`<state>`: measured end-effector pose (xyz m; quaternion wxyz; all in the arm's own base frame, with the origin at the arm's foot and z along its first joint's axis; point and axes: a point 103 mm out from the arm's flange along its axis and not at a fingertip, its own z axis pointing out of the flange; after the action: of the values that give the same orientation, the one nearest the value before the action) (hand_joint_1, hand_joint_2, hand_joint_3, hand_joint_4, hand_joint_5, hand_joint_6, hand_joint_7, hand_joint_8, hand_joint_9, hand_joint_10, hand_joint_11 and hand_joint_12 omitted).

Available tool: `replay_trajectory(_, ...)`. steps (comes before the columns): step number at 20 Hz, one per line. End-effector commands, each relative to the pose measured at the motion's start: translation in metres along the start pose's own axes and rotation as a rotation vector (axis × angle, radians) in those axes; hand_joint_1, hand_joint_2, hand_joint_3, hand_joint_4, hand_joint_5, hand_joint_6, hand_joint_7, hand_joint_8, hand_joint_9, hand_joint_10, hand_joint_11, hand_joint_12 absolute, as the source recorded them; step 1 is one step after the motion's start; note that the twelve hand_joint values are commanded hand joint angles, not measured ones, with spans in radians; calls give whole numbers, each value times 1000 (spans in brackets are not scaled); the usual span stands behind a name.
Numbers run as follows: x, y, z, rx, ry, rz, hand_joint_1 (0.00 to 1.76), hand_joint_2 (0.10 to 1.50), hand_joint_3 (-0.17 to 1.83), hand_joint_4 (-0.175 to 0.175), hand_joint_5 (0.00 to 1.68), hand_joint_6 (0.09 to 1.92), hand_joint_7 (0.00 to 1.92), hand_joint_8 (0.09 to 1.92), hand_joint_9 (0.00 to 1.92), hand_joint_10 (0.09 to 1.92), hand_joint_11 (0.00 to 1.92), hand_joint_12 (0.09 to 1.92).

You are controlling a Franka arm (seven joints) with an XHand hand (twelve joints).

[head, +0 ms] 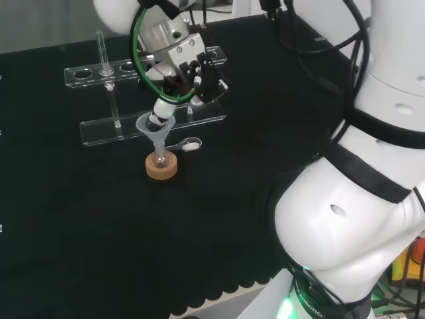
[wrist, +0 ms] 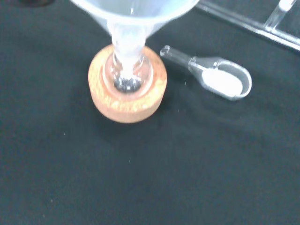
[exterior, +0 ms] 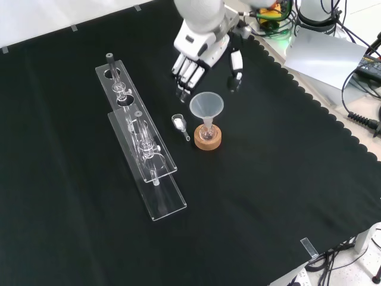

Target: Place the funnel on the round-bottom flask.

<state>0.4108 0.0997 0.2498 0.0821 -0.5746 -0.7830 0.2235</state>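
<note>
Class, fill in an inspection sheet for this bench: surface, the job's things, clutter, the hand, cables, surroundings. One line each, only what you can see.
Surface: black cloth, scalloped edge, no spill seen.
Job's things: funnel upright with its stem in the round-bottom flask, which sits in a cork ring.
Clutter: clear scoop holding white powder beside the ring; clear tube rack at front-view left.
Hand: hand above the funnel, fingers straight, apart from it in the front view.
Cables: green and black cables at the wrist.
Surroundings: more cables off the cloth.

Clear rack [exterior: 143, 149], powder-filled scoop [exterior: 179, 123] beside it — black cloth [exterior: 268, 196].
</note>
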Motion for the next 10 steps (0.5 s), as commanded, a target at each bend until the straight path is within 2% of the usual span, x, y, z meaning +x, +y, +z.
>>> replay_trajectory(1, -32, -27, -9, -111, 84, 22, 653, 706, 480, -16, 113, 87, 41, 678, 362, 739, 202, 1457)
replay_trajectory(6, -58, -40, -2, -171, 110, 58, 681, 699, 534, -24, 173, 87, 94, 698, 411, 717, 225, 1455)
replay_trajectory(10, -73, -45, 3, -195, 119, 79, 696, 694, 578, -34, 311, 87, 200, 712, 503, 685, 262, 1440)
